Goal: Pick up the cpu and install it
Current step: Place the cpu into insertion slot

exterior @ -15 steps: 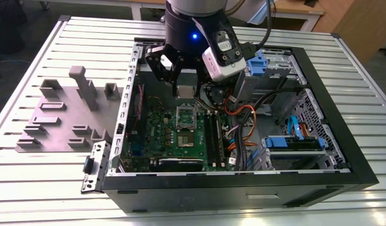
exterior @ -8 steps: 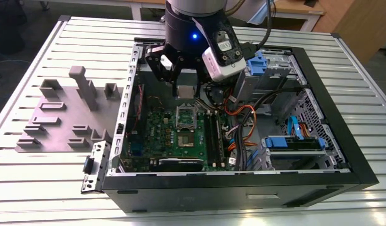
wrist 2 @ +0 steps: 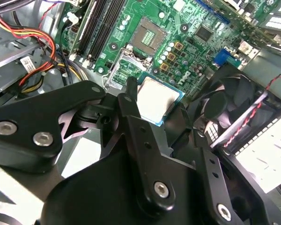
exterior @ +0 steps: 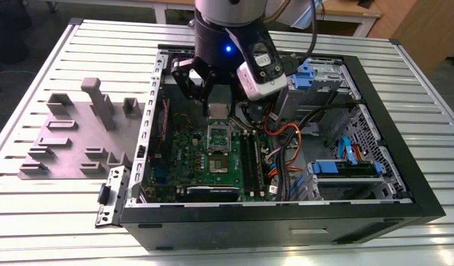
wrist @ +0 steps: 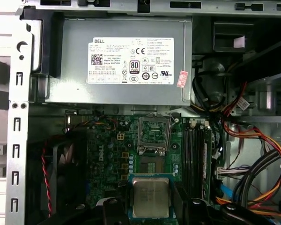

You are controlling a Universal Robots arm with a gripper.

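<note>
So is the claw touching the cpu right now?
Touching. In the first wrist view the claw presses against both side edges of the cpu.

Case (exterior: 286, 224) sits open on the table (exterior: 42, 221), holder plate (exterior: 67, 147) beside it on the exterior view's left. Inside, motherboard (exterior: 200, 160) lies along the exterior view's left side, cables (exterior: 284, 145) and drive cage (exterior: 345, 169) to its right, power supply (wrist: 126, 61) against the motherboard edge nearest the socket (wrist: 153, 135). The cpu (wrist: 151, 197) sits clamped in the gripper (exterior: 214, 102), over the motherboard, near the socket on the side away from the power supply.
</note>
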